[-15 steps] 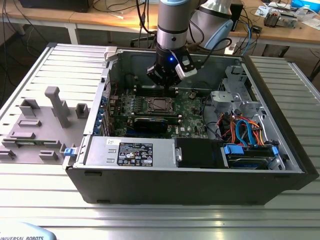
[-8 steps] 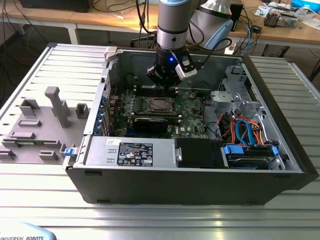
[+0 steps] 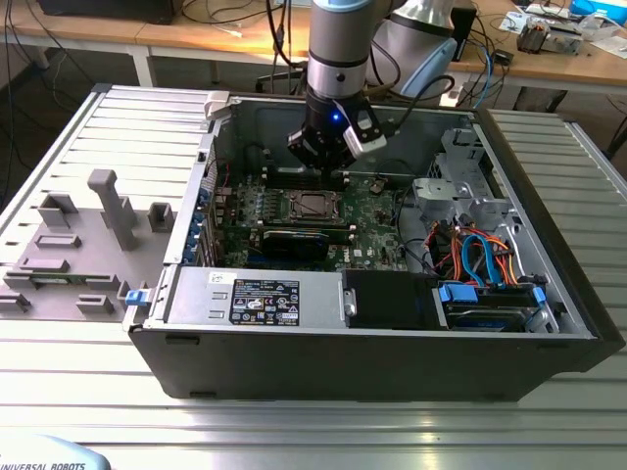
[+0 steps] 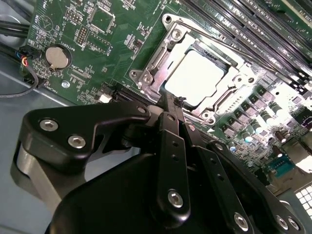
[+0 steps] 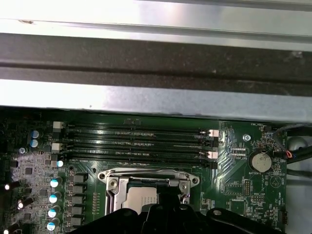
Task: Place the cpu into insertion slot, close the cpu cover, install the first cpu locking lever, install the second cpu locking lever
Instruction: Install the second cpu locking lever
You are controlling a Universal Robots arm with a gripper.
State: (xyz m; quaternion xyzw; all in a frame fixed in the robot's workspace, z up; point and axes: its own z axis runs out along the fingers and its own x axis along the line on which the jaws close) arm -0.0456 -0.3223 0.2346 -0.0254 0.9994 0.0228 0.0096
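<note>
The cpu (image 4: pixel 197 78) shows its plain silver top inside the insertion slot (image 3: pixel 309 204) on the green motherboard. The cpu cover (image 4: pixel 161 58) lies flat as a silvery frame around it. My gripper (image 4: pixel 171 100) is shut, its black fingers pressed together. The tips hover at the socket's edge, close beside the cover's rim. In the exterior view the gripper (image 3: pixel 341 174) hangs inside the open computer case, just behind the socket. The first wrist view shows the cpu (image 5: pixel 139 200) partly hidden behind the gripper (image 5: pixel 168 200).
Long black memory slots (image 5: pixel 141 141) run beside the socket, with a coin battery (image 5: pixel 260 161) near them. A black graphics card (image 3: pixel 299 240) sits in front of the socket. Case walls (image 3: pixel 392 103), a power supply (image 3: pixel 255 294) and coloured cables (image 3: pixel 480 250) hem in the board.
</note>
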